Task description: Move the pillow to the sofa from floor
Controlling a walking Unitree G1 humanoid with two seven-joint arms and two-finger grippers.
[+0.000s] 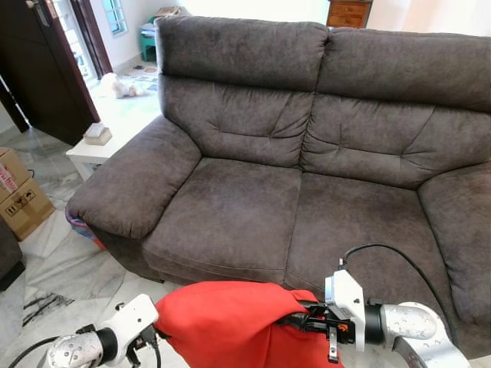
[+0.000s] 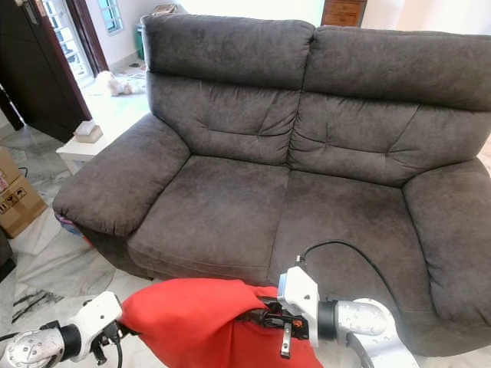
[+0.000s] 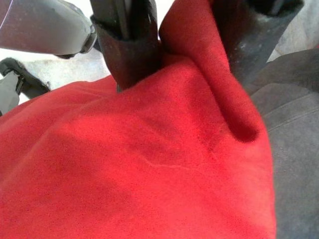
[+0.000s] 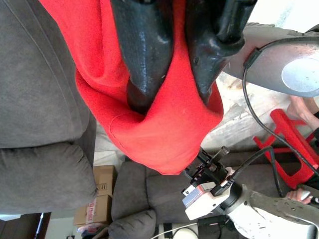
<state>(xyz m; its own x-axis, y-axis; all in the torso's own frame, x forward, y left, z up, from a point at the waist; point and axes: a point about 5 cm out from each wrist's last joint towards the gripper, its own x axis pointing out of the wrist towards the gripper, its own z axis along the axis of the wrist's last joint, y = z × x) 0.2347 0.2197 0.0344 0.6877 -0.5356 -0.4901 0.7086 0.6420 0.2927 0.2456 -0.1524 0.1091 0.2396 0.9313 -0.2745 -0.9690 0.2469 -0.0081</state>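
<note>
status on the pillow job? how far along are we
Done: the red fabric pillow is off the floor, carried between both arms in front of the dark grey two-seat sofa. In hand: the left gripper and right gripper each pinch a fold of it. Left: carry it forward over the seat cushions, set it down and release.

head pair: above, facing sofa (image 1: 307,176) | wrists: close on pillow (image 3: 139,169)

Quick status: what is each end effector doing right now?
Left end effector: closed on the red pillow.
Right end effector: closed on the red pillow's other side.
</note>
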